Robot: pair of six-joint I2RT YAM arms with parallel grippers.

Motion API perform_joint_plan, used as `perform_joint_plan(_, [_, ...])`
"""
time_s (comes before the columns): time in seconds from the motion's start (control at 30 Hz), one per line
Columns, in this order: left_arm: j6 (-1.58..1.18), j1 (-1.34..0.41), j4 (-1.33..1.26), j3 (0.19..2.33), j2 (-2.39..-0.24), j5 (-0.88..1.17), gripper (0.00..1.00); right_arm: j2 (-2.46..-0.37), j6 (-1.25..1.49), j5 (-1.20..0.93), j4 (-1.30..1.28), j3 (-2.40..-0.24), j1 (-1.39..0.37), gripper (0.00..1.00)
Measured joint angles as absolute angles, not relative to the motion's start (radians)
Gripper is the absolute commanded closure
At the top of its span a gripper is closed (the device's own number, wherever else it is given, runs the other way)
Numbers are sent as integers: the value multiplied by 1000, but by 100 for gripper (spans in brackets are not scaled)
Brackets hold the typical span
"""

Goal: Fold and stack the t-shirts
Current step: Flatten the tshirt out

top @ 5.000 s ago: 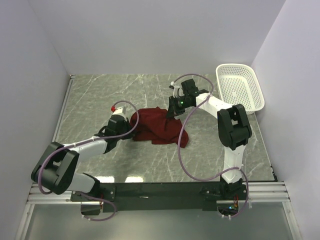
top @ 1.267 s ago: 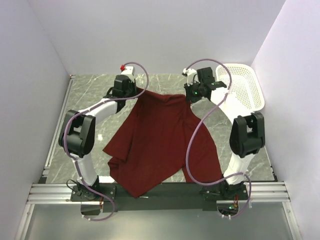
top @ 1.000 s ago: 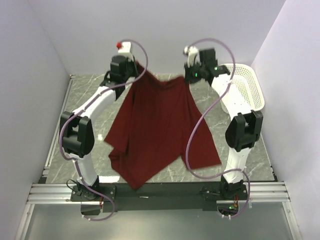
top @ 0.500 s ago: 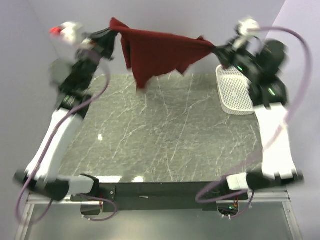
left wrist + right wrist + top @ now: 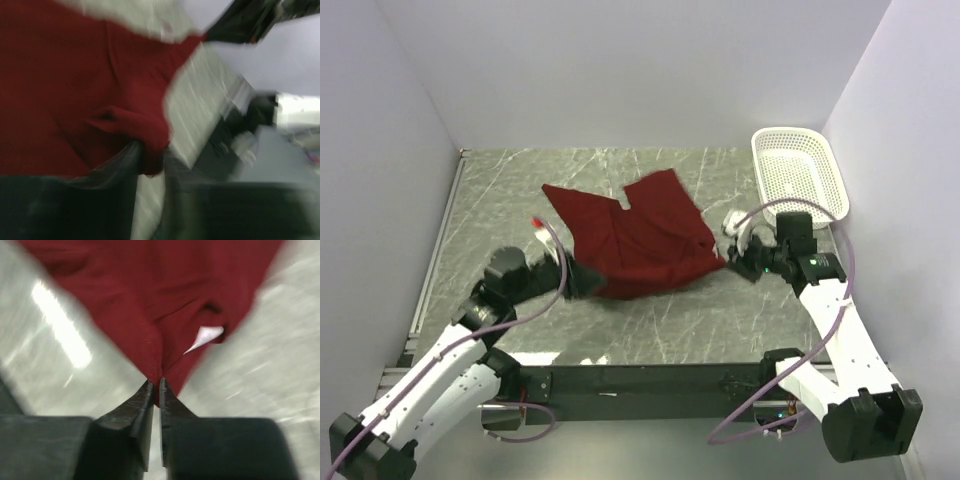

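The dark red t-shirt is spread out over the marble table, its near edge still held up, with one sleeve pointing to the back left. My left gripper is above the table at the shirt's near left edge. In the blurred left wrist view a bunched fold of the t-shirt sits between the fingers of the left gripper. My right gripper is at the shirt's near right corner. The right gripper has its jaws almost together, pinching a point of the t-shirt, with a small white label just beyond.
A white mesh basket stands at the back right against the wall. Bare marble table shows in front of the shirt, up to the black rail at the near edge. Walls close the left, back and right sides.
Half a second ago both arms held the shirt stretched high at the back. They have swung down and toward the near side, and the shirt is now being lowered onto the table.
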State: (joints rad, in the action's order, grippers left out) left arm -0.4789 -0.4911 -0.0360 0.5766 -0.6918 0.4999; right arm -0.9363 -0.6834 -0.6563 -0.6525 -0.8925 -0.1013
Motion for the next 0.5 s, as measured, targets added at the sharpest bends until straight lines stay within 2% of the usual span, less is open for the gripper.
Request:
perform_joint_plan(0.03, [-501, -504, 26, 538, -674, 512, 60, -941, -724, -656, -714, -851, -101, 76])
perform_joint_plan(0.07, [-539, -519, 108, 504, -643, 529, 48, -940, -754, -656, -764, -838, -100, 61])
perform_joint_plan(0.1, [-564, -533, 179, 492, -599, 545, 40, -935, -782, -662, -810, -837, -100, 53])
perform_joint_plan(0.13, [-584, -544, 231, 496, -547, 555, 29, -927, -810, -669, -836, -846, -100, 44])
perform_joint_plan(0.17, [-592, -552, 276, 511, -498, 553, 13, -920, -832, -680, -855, -860, -100, 36])
perform_joint_plan(0.2, [-595, -555, 325, 543, -436, 544, 8, -915, -844, -687, -865, -876, -100, 33])
perform_joint_plan(0.23, [-595, -556, 359, 583, -392, 516, 5, -913, -854, -696, -870, -896, -100, 31])
perform_joint_plan(0.37, [-587, -558, 357, 727, -333, 371, 3, -936, -864, -754, -871, -978, -100, 29])
perform_joint_plan(0.5, [-603, -559, 311, 739, -463, 213, 6, -1015, -717, -793, -781, -1019, -100, 29])
